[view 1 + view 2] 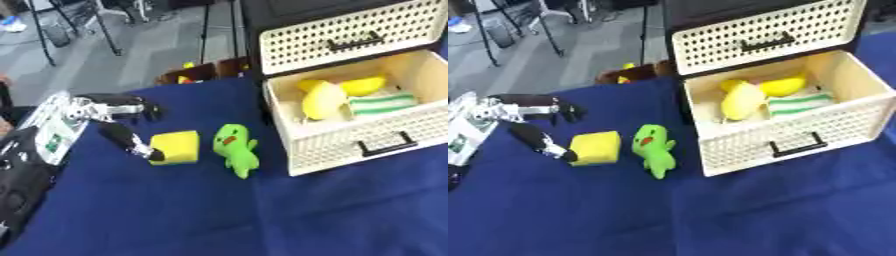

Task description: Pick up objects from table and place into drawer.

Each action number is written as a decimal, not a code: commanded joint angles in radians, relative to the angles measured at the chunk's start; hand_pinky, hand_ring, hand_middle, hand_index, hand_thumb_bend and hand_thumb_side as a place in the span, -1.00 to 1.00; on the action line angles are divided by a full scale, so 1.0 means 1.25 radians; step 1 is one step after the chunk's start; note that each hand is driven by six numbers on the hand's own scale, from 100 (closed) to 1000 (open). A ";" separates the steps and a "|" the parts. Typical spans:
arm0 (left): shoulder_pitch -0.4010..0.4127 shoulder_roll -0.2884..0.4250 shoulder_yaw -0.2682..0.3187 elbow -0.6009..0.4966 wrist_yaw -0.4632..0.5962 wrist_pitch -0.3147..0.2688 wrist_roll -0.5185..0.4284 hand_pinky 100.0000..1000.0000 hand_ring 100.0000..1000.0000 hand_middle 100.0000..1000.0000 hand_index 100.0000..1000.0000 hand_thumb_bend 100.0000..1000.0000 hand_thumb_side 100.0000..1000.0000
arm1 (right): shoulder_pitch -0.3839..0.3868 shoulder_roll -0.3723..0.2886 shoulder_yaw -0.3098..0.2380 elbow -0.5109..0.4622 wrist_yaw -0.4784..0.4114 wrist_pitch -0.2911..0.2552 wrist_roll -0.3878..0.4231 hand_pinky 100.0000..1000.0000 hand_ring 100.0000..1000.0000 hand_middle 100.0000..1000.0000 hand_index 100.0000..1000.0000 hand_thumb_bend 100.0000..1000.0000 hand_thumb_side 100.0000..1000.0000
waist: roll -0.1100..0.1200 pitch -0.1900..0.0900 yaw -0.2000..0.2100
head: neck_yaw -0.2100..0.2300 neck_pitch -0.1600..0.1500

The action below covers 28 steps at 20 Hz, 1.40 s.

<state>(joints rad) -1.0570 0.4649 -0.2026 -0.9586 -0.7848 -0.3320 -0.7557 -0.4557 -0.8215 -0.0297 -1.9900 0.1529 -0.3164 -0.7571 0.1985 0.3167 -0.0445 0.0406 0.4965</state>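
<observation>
the dark blue table cloth [175, 215] is woven fabric, matt, with soft creases. the cream perforated drawer unit [350, 35] looks like moulded plastic, smooth and satin; its black bar handle [386, 145] is matt. the green soft toy [236, 149] is plush fabric. the yellow rectangular block [175, 147] looks spongy, matt. the left hand [109, 117] shows black plastic and silver metal.
</observation>
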 commanded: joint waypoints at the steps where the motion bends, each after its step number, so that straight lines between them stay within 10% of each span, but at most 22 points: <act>1: -0.019 0.011 0.017 0.007 -0.038 -0.022 0.018 0.39 0.67 0.65 0.98 0.35 0.20 | -0.014 -0.009 -0.002 -0.008 -0.008 0.002 0.006 -0.20 0.00 -0.10 0.38 -1.00 0.97 | -0.005 -0.010 -0.006 | 0.007 -0.014; 28: -0.026 -0.008 0.044 0.093 -0.201 -0.042 0.099 0.25 0.49 0.42 0.71 0.00 0.23 | -0.011 0.023 -0.001 -0.008 -0.021 0.014 0.032 -0.22 -0.03 -0.14 0.39 -0.98 0.96 | 0.001 0.012 -0.053 | 0.028 -0.024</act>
<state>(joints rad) -1.0744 0.4262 -0.1451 -0.8359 -1.0307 -0.3806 -0.6266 -0.4647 -0.7785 -0.0188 -1.9900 0.1326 -0.3019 -0.7177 0.2114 0.3567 -0.1133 0.0744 0.4643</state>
